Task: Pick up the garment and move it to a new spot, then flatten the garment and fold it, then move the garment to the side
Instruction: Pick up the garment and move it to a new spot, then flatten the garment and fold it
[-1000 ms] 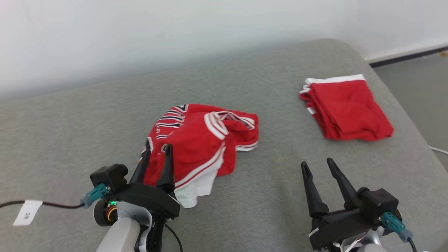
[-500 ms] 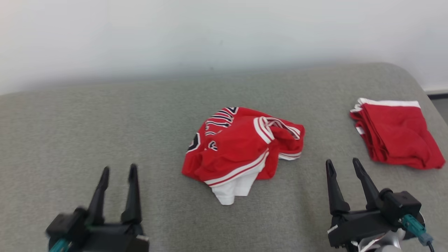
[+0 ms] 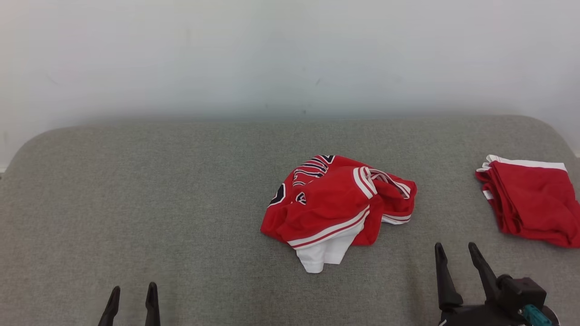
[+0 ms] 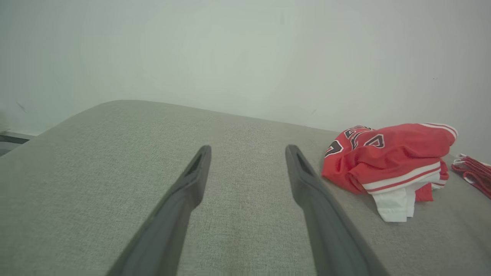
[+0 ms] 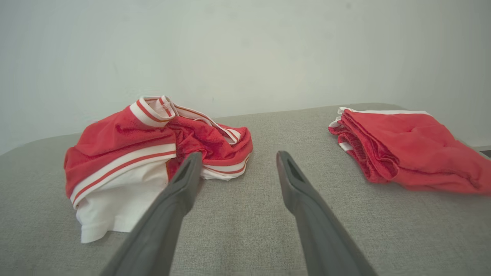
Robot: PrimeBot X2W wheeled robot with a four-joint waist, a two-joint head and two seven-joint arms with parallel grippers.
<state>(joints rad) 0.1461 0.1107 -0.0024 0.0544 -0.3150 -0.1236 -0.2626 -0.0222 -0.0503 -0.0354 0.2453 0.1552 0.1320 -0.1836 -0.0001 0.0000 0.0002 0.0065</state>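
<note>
Garment (image 3: 337,206): crumpled heap on grey cushion (image 3: 136,181); left claw (image 3: 133,288), right claw (image 3: 455,246) both spread, empty; flattening seemingly next, needing its edges pinched.

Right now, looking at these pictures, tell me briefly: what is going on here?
A two-armed robot faces a grey padded surface. A crumpled red jersey with white trim lies in a heap near the middle, untouched, not yet flattened or folded. A folded red garment sits apart on the robot's right. The left pincer and right pincer are both open and empty, at the near edge, clear of the cloth.
</note>
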